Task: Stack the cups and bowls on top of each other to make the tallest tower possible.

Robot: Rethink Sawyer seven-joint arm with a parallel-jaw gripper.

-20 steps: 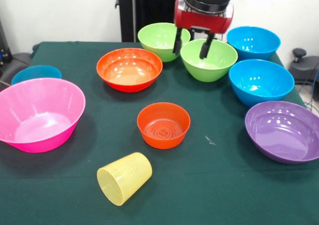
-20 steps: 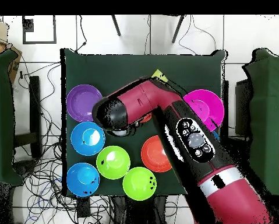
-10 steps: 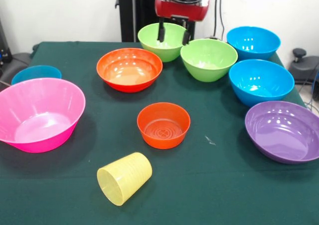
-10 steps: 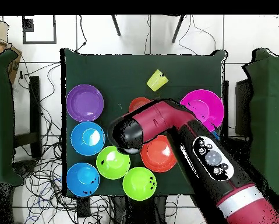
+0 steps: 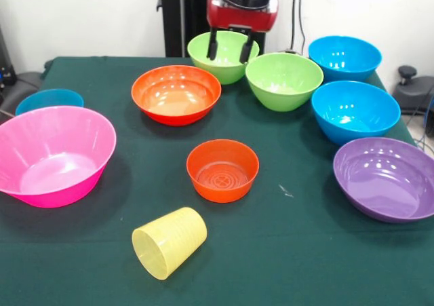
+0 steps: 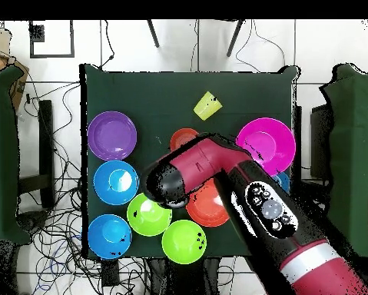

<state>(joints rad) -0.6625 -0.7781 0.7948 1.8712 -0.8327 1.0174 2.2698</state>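
Nine bowls sit apart, unstacked, on the green counter [image 5: 298, 252]: a large pink bowl [image 5: 51, 157], a purple bowl [image 5: 386, 178], two orange bowls [image 5: 176, 93], two lime green bowls [image 5: 283, 80] and three blue bowls [image 5: 354, 110]. A pale-yellow cup [image 5: 169, 242] lies on its side near the small orange bowl [image 5: 222, 169]. The red arm's tool [image 5: 228, 45] hangs between the large orange bowl and the nearer green bowl, fingers spread and holding nothing.

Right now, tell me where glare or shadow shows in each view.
Front view: white glare spots on the purple bowl and the blue bowl; a soft shadow beside the pink bowl. Overhead view: the arm hides some bowls.
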